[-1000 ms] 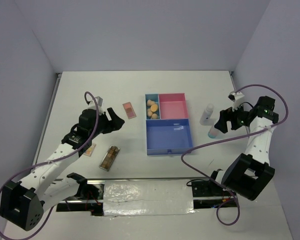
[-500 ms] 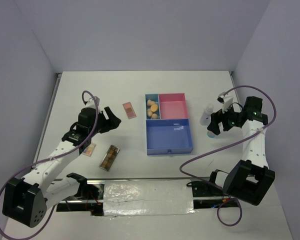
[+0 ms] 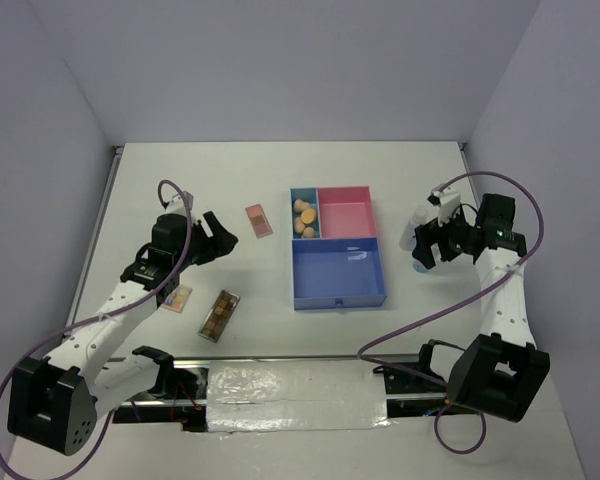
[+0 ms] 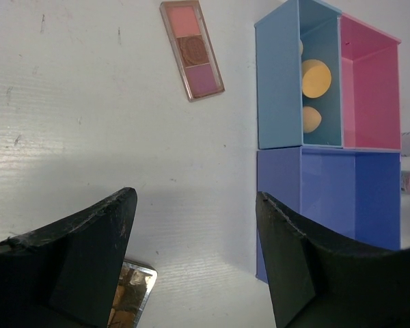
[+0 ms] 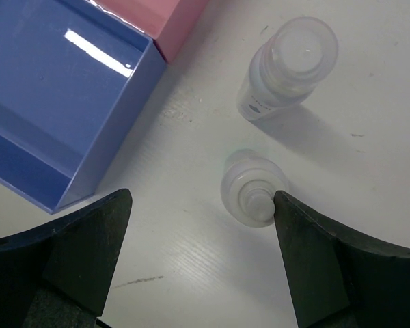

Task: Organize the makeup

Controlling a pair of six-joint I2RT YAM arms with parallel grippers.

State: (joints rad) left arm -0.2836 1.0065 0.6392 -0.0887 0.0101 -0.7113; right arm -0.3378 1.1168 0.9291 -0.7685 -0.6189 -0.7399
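The right claw (image 5: 201,205) hung over the table (image 5: 369,157) with its two fingers spread wide and nothing between the pads. Seen from its own camera, a small pale bottle (image 5: 253,188) stood upright below the gap, nearer one finger than the other, and neither finger touched it. Just beyond that stood a second bottle, the white bottle (image 5: 290,65), also upright and apart from the first. Off to the side lay the tray (image 5: 116,164), its large blue compartment empty and its pink corner close to the white bottle. The left claw (image 4: 191,205) was likewise wide open and held nothing, poised above bare table on the other side of the tray. Ahead of it a pink palette (image 4: 191,49) lay flat, beside the tray's narrow light-blue compartment, where the sponges (image 4: 316,77) sat. Near one finger of the left claw the corner of a brown palette (image 4: 131,290) showed. In the overhead view it lay nearer the arm bases, and a third palette, the multicolour palette (image 3: 177,298), lay partly under the left arm.
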